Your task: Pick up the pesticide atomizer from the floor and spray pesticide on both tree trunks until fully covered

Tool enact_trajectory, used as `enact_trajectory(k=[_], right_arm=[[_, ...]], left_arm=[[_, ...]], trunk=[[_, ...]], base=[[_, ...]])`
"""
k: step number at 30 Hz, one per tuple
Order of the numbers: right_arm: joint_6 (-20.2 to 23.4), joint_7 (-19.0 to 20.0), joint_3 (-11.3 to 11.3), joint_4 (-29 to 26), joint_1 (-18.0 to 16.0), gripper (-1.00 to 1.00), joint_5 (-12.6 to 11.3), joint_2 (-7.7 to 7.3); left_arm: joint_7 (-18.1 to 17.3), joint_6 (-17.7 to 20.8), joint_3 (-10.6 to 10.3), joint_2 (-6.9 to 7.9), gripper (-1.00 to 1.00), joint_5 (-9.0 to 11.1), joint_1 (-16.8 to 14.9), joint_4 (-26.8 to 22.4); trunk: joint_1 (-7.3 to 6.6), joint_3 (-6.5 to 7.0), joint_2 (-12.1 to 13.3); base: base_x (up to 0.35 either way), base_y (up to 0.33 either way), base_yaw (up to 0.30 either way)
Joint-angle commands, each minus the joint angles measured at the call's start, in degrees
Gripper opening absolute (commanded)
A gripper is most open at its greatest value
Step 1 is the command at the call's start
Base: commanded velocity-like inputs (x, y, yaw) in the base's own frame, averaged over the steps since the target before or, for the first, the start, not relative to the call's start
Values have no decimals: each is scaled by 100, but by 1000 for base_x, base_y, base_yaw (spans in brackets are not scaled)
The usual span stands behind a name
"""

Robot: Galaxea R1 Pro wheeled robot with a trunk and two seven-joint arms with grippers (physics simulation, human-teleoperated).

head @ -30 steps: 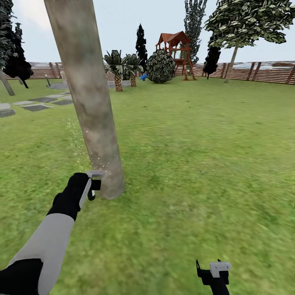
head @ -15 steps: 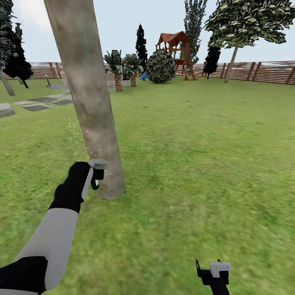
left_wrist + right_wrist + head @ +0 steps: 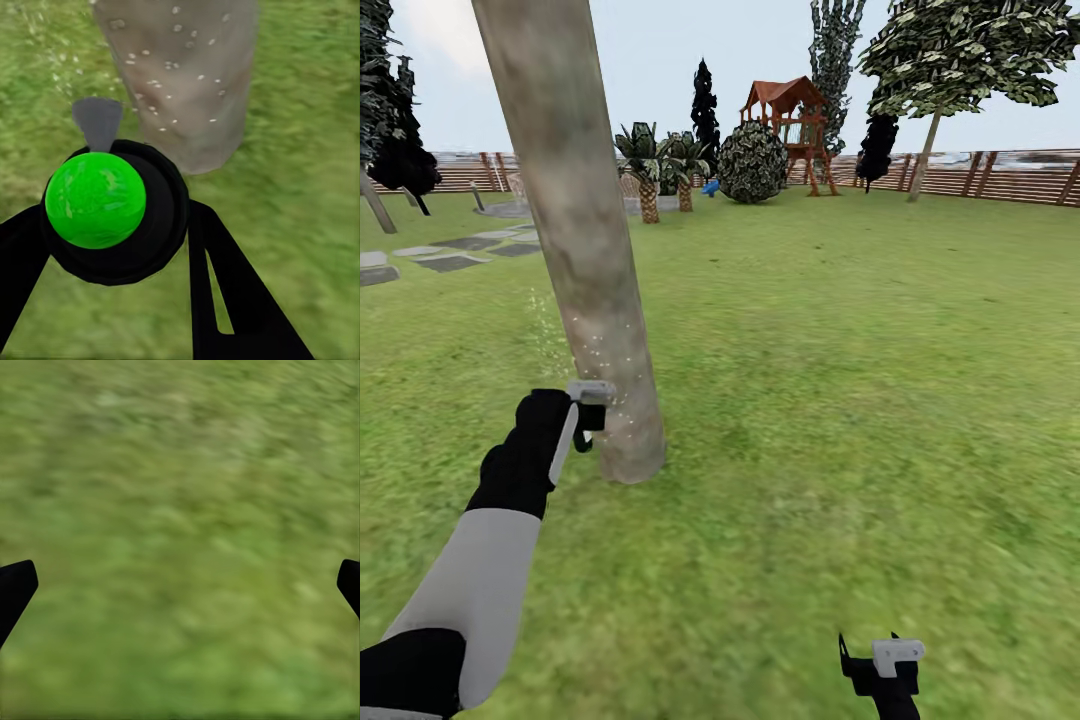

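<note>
A thick, leaning grey-brown tree trunk rises from the grass just ahead at the left. My left gripper is held against its lower part, shut on the pesticide atomizer. In the left wrist view the atomizer has a green ball top on a black body between my fingers, and its grey nozzle points at the trunk. Whitish pesticide specks dot the bark and drift beside it. My right gripper hangs open over bare grass. A second tree stands far right by the fence.
Lawn spreads wide to the right and ahead. Grey stepping stones lie at the left. Palms, a round bush and a red play tower stand at the back before the slatted fence.
My left arm has lifted the atomizer a little up the trunk and slightly left. The right gripper has stayed where it was.
</note>
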Motion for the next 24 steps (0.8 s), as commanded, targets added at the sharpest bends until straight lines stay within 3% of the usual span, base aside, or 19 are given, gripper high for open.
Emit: enact_trajectory(k=[1, 3, 5, 9, 12, 15, 18, 22, 24], right_arm=[[0, 0, 0, 0, 0, 100, 0, 1], [0, 0, 0, -1, 0, 100, 0, 2], [0, 0, 0, 0, 0, 100, 0, 1], [0, 0, 0, 0, 0, 100, 0, -1], [0, 0, 0, -1, 0, 100, 0, -2], [0, 0, 0, 3, 0, 100, 1, -1], [0, 0, 0, 3, 0, 100, 2, -1], [-2, 0, 0, 2, 0, 100, 4, 0], [0, 0, 0, 4, 0, 100, 2, 1]], left_arm=[[-5, 0, 12, 45, -100, 13, 0, 0], [-6, 0, 10, 102, -100, 20, 0, 0], [-6, 0, -17, 43, -100, 20, -4, -24], [-6, 10, -129, -243, -100, 15, -9, -275], [-6, 21, -122, -218, -100, 21, -9, -356], [-6, 43, -72, -29, -100, 25, -9, -556], [-6, 56, -64, 34, -100, 19, -9, -586], [-9, 61, -112, -56, -100, 33, -9, -767], [-8, 79, -131, -217, -100, 34, -9, -1041]], trunk=[[0, 0, 0], [0, 0, 0], [0, 0, 0], [0, 0, 0], [0, 0, 0], [0, 0, 0], [0, 0, 0], [0, 0, 0], [0, 0, 0]], base=[[-1, 0, 0], [0, 0, 0], [0, 0, 0], [0, 0, 0], [0, 0, 0], [0, 0, 0], [0, 0, 0], [0, 0, 0], [0, 0, 0]])
